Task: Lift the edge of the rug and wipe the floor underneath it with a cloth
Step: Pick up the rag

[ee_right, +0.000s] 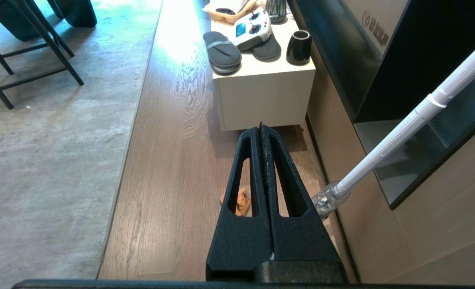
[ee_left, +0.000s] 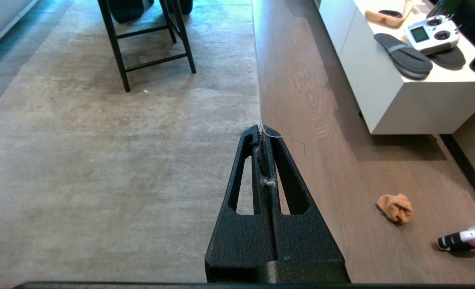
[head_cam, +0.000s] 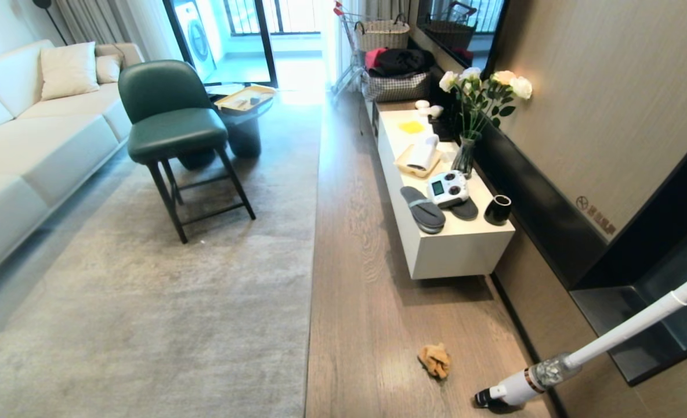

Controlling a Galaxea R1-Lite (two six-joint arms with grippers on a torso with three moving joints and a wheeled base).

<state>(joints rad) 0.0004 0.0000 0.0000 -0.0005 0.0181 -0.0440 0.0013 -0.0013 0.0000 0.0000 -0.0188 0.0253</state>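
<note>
The pale grey rug lies flat, and its rug edge (head_cam: 312, 278) runs straight along the brown wood floor (head_cam: 372, 302). The crumpled orange-tan cloth (head_cam: 434, 360) lies on the floor well to the right of that edge. Neither gripper shows in the head view. In the left wrist view my left gripper (ee_left: 262, 130) is shut, high above the rug edge (ee_left: 258, 100), with a loose thread and fluff stuck between its fingers; the cloth (ee_left: 396, 207) lies off to one side. My right gripper (ee_right: 261, 130) is shut and empty above the floor, and the cloth (ee_right: 241, 202) shows through a finger slot.
A white stick vacuum (head_cam: 529, 386) leans from the right wall to the floor beside the cloth. A low white cabinet (head_cam: 454, 249) with slippers and a remote stands along the wall. A green chair (head_cam: 172, 128) and a sofa (head_cam: 24, 145) are on the rug side.
</note>
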